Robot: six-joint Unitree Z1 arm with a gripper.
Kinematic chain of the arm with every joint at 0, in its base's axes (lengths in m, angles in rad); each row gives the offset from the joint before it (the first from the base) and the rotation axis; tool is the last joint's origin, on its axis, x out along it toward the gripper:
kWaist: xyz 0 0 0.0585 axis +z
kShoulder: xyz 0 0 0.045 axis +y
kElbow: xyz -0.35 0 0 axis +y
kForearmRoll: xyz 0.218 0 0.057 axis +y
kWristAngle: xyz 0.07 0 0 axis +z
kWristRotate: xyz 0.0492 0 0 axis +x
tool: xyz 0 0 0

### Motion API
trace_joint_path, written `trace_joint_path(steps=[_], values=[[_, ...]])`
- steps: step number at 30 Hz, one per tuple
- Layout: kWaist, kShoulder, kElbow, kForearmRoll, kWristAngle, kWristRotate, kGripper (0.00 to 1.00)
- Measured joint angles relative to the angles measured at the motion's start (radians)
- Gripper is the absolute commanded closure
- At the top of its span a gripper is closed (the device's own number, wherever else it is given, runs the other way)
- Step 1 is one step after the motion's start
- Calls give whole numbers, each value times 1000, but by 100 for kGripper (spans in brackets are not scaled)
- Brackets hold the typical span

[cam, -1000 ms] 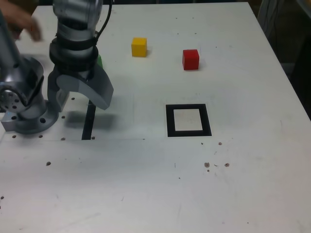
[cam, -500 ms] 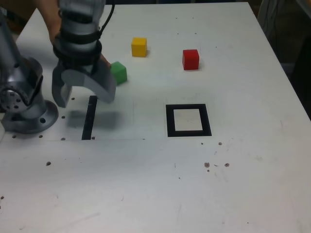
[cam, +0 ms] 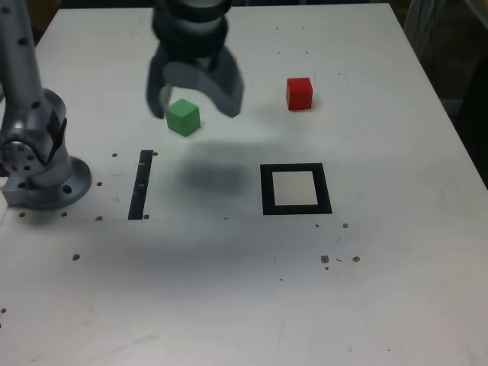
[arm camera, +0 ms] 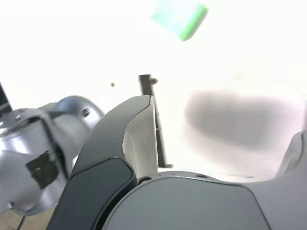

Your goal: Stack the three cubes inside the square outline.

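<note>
One red cube (cam: 183,117) sits on the table, well apart from the square outline (cam: 296,188), so the wide-open, empty gripper (cam: 195,95) should centre over it before descending.

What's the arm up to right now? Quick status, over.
Gripper open, empty, hovering by green cube. Red cube on table, yellow hidden. Square outline bare. Nothing in the way.
</note>
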Motion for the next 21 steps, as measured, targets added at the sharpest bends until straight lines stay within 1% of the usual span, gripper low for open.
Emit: trace_joint_path(steps=[4,7,11,21], values=[[34,93,-126,5,13,70,1],[58,132,-223,10,21,116,1],[118,209,-348,16,22,177,1],[313,363,-519,18,12,310,1]])
